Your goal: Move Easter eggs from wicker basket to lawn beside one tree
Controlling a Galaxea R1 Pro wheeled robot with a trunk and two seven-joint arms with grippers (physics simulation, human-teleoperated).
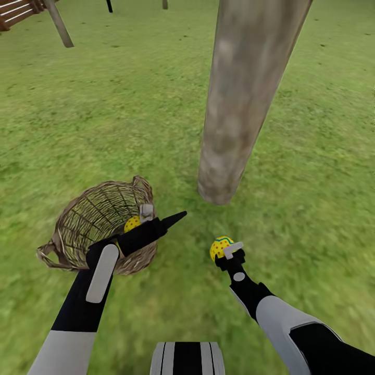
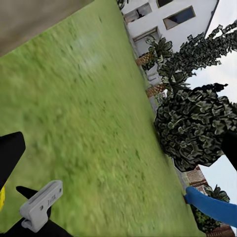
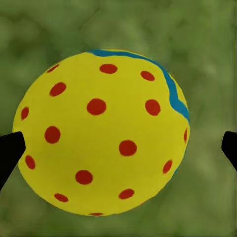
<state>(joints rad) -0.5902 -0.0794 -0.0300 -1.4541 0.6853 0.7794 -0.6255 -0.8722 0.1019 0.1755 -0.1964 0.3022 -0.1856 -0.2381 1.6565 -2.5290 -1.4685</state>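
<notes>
The wicker basket [image 1: 66, 217] sits on the lawn [image 1: 312, 182] at lower left. One Easter egg [image 1: 132, 223], yellow with red dots, shows at the basket's near right side, just under my left arm. My left gripper [image 1: 167, 223] hovers over the basket's right rim, pointing toward the tree [image 1: 239, 104]; it is open, with only grass between its fingers [image 2: 10, 153]. A second Easter egg [image 1: 221, 246] [image 3: 106, 128] lies between the fingers of my right gripper [image 1: 227, 254], a short way in front of the trunk's base. One finger [image 3: 10, 150] reaches the shell and the other stands clear.
The thick trunk rises right of centre, its foot about an arm's length from the basket. Tree trunks [image 1: 60, 23] and wooden slats [image 1: 15, 10] stand far back left. In the left wrist view a white house [image 2: 163, 19] and dark bushes [image 2: 197, 123] border the grass.
</notes>
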